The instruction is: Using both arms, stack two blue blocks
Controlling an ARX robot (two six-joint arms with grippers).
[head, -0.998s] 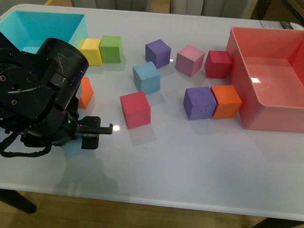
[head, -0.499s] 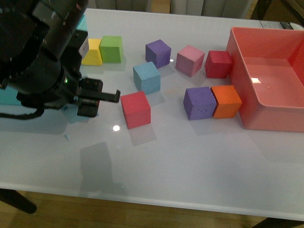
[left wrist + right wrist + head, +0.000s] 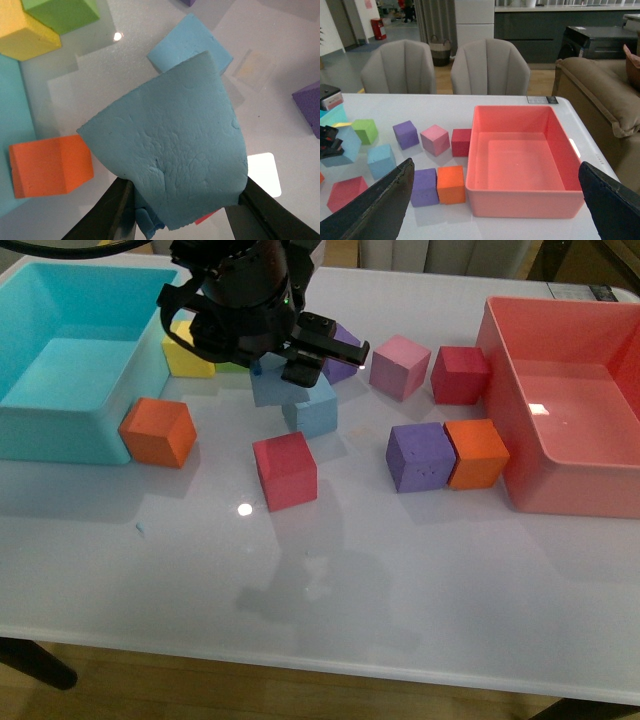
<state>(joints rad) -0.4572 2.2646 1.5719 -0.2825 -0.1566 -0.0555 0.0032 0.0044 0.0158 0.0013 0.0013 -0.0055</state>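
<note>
Upper centre-left of the front view, your left gripper (image 3: 300,362) is clamped on one blue block (image 3: 268,388), holding it up off the table (image 3: 400,580) so it overlaps the upper-left corner of the second blue block (image 3: 314,412); can't tell if they touch. That second one sits on the white top just above the red cube (image 3: 285,470). Your right gripper (image 3: 495,165) only shows in its own wrist view, jaws spread wide with nothing between them, facing the pink bin (image 3: 520,202).
</note>
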